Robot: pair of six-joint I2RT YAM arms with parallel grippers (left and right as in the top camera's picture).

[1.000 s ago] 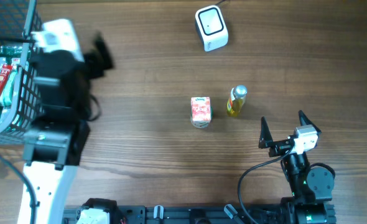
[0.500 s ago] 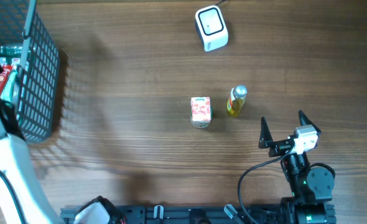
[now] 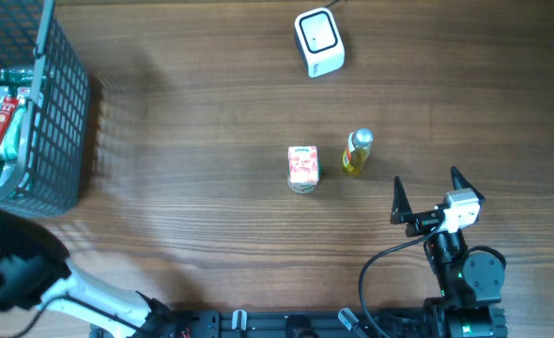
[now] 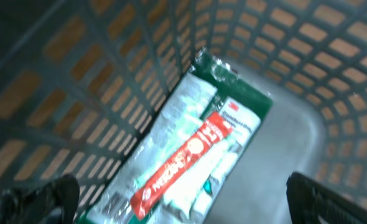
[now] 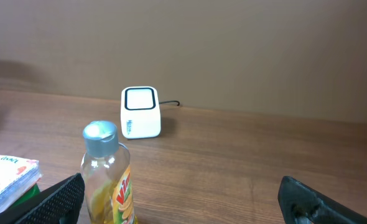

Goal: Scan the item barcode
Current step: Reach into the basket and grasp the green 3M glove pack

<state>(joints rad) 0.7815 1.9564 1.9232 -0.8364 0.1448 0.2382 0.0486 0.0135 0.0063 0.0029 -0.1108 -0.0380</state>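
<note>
Dark wood-grain table (image 3: pixel 192 244); plain tan-brown wall (image 5: pixel 246 43) behind far edge; soft, even light.

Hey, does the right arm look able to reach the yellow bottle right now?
Probably yes. The right pincer stands open and empty near the yellow bottle, and nothing lies between them.

A carton (image 3: pixel 302 169) stands just beside a bottle (image 3: pixel 357 152), the scanner (image 3: pixel 317 41) well apart.
</note>
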